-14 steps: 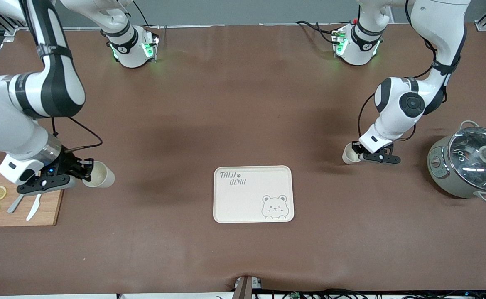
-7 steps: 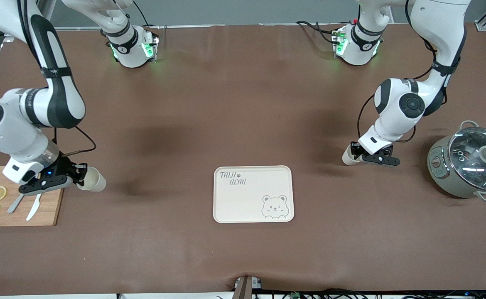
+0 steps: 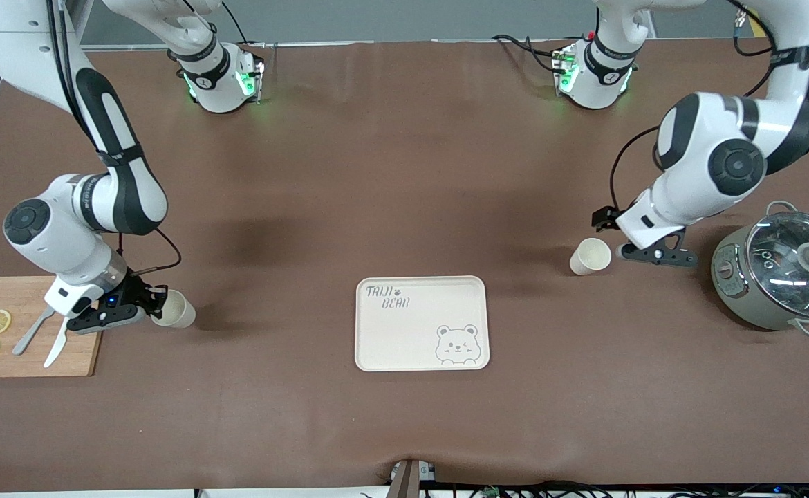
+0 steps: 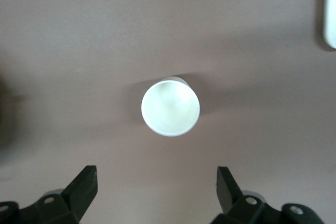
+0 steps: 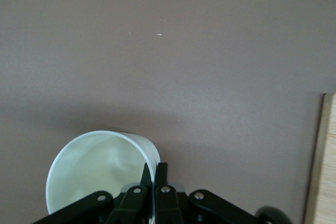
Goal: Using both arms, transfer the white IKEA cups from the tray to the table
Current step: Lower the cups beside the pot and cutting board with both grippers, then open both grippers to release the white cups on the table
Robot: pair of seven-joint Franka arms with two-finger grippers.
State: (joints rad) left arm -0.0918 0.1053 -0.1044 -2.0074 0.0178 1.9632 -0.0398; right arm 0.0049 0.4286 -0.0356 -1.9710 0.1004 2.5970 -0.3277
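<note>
One white cup (image 3: 590, 256) stands upright on the brown table, between the bear tray and the pot; it also shows in the left wrist view (image 4: 170, 107). My left gripper (image 3: 631, 237) is open and empty, above the table beside that cup, toward the pot; its fingers (image 4: 84, 182) are spread wide and clear of the cup. My right gripper (image 3: 153, 304) is shut on the rim of the other white cup (image 3: 175, 310), low over the table beside the wooden board. In the right wrist view the fingers (image 5: 159, 176) pinch the cup's wall (image 5: 94, 169).
The cream bear tray (image 3: 422, 323) lies mid-table, nearer the front camera than both cups. A grey-green lidded pot (image 3: 781, 277) stands at the left arm's end. A wooden board (image 3: 76, 349) with lemon slices and cutlery lies at the right arm's end.
My left gripper has opened, let go of its cup and drawn up and away toward the pot. My right gripper has carried its cup lower, beside the board.
</note>
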